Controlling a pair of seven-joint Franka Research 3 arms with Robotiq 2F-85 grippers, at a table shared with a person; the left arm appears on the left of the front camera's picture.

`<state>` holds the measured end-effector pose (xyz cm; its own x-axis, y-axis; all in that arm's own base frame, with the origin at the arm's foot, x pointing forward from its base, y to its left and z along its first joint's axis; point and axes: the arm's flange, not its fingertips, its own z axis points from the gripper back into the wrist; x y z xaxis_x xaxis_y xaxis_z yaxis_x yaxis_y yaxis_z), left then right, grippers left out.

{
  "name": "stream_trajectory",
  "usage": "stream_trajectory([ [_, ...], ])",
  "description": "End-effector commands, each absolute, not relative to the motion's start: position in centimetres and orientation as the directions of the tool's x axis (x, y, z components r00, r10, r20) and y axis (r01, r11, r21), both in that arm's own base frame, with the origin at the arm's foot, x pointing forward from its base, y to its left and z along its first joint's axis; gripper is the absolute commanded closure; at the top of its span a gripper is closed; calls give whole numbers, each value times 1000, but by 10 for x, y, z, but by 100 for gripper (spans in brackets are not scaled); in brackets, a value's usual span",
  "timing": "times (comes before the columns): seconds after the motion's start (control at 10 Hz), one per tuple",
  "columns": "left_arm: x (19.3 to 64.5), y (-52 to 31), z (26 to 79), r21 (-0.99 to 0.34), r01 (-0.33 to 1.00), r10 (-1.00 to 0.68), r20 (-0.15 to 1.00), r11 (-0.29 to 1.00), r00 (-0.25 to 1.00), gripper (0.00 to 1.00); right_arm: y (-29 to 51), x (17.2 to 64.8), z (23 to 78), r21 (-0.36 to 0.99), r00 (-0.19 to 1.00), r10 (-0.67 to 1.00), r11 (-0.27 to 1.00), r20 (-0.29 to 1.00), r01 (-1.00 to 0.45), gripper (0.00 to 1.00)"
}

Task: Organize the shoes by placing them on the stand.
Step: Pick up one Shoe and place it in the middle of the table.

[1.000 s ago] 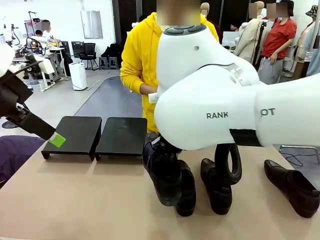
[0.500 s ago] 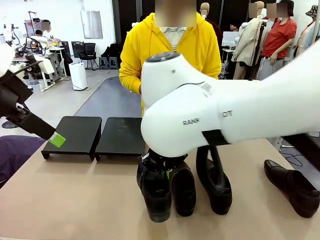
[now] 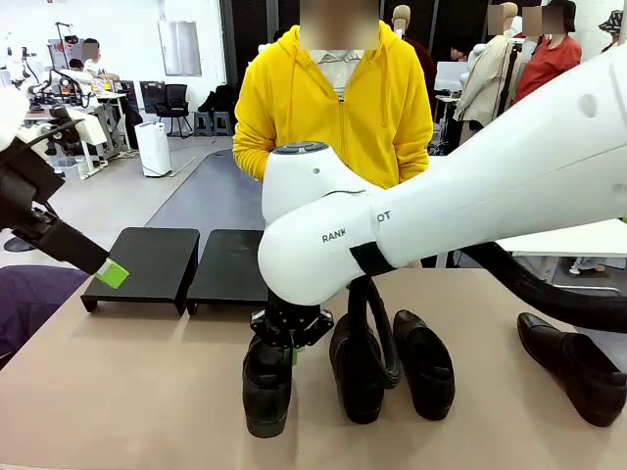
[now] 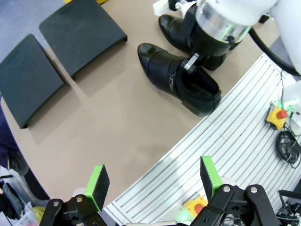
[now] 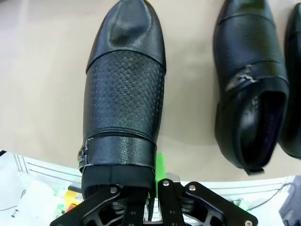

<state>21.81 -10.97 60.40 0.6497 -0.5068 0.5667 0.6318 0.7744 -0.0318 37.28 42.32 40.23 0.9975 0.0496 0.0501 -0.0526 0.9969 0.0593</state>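
Note:
My right gripper is shut on the heel rim of a black shoe, held low over the table with its toe toward me. The right wrist view shows that shoe below the gripper, and a second shoe beside it. Two more shoes lie just right of the held one, another at the far right. The stand's two black platforms sit bare at the back left. My left gripper hangs open off the table's left side.
A person in a yellow hoodie stands at the far side. My right arm's bulky white elbow hangs over the table's middle, its black cable looping down by the shoes. A yellow stop-button box lies beyond the near edge.
My right arm has swung to the left with the shoe, moving it away from the two middle shoes toward the front left. The left arm has stayed still.

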Motion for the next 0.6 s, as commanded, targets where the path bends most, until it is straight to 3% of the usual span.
stream_trajectory([
  [0.0, 218, -109, 604, -46, 644, -510, 569, 763, 645, 0, 440, 394, 390, 75, 999, 35, 997, 19, -36, 100],
  [0.3, 218, -109, 604, -46, 644, -510, 569, 763, 645, 0, 438, 407, 377, 96, 999, 39, 995, -3, -38, 98],
  [0.4, 218, -109, 604, -46, 644, -510, 569, 763, 645, 0, 435, 409, 374, 99, 999, 42, 994, -20, -40, 61],
  [0.5, 218, -109, 604, -46, 644, -510, 569, 763, 645, 0, 435, 409, 374, 98, 999, 47, 994, -22, -45, 3],
])
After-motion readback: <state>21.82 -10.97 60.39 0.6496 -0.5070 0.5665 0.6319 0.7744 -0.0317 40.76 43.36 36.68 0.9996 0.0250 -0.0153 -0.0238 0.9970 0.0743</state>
